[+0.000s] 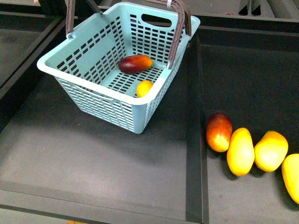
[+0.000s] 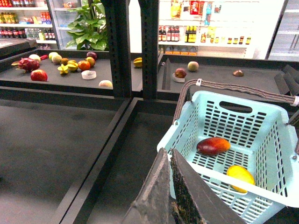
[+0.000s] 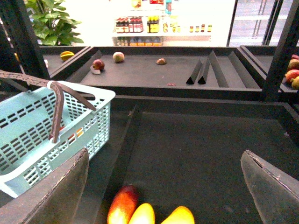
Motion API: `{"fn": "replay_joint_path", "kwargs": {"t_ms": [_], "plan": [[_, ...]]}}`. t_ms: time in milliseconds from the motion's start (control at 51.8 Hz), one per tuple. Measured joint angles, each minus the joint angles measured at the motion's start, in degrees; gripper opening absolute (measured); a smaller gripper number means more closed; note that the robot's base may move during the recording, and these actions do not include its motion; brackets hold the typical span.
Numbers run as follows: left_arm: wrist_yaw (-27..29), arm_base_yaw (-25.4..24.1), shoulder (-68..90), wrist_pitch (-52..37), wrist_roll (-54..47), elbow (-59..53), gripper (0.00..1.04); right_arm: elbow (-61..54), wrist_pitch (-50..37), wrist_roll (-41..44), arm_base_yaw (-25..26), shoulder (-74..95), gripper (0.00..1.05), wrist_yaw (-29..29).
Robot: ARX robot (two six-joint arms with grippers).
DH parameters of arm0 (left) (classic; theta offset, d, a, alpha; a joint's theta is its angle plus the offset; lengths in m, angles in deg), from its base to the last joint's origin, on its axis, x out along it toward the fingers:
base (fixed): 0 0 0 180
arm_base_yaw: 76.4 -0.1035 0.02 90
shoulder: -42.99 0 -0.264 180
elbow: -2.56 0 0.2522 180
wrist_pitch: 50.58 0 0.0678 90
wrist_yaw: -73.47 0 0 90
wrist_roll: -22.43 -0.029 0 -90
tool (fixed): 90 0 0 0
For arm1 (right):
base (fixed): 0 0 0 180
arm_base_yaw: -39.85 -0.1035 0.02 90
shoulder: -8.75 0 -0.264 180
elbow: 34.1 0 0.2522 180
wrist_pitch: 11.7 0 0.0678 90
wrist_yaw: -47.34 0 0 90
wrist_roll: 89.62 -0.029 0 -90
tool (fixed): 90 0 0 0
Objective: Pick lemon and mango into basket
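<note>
Resting on the slotted floor of the light teal plastic lattice basket (image 1: pixel 93 44) with brown ribbed handles are both fruits — the dark red, orange-tipped elongated mango (image 1: pixel 135 63) near frame centre-top and the small smooth yellow lemon (image 1: pixel 145 87) just below it, apart from it. The task is judged complete; nothing is left to load. Four other fruits, one red-orange (image 1: pixel 218 132) and three plain yellow (image 1: pixel 240 151), are seen at lower right. Neither arm appears in the front view. The left gripper (image 2: pixel 170 186) is seen with its fingers pressed together, empty, drawn back from the basket — the right gripper (image 3: pixel 163 186) is spread wide above the loose fruits, holding nothing.
</note>
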Motion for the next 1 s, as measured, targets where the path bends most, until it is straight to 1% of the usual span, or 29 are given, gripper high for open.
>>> {"fn": "replay_joint_path", "kwargs": {"t_ms": [97,464,502,522,560,1005], "plan": [[0.0,0.0,-3.3,3.3,0.0,0.0,0.03,0.0,0.0,0.0,0.0,0.0,0.96,0.0],[0.0,0.0,-10.1,10.0,0.0,0.0,0.03,0.0,0.0,0.0,0.0,0.0,0.96,0.0],[0.0,0.0,-12.4,13.2,0.0,0.0,0.03,0.0,0.0,0.0,0.0,0.0,0.96,0.0],[0.0,0.0,-15.1,16.8,0.0,0.0,0.03,0.0,0.0,0.0,0.0,0.0,0.96,0.0],[0.0,0.0,-17.8,19.3,0.0,0.0,0.03,0.0,0.0,0.0,0.0,0.0,0.96,0.0],[0.0,0.0,-19.9,20.1,0.0,0.0,0.03,0.0,0.0,0.0,0.0,0.0,0.96,0.0]]}}
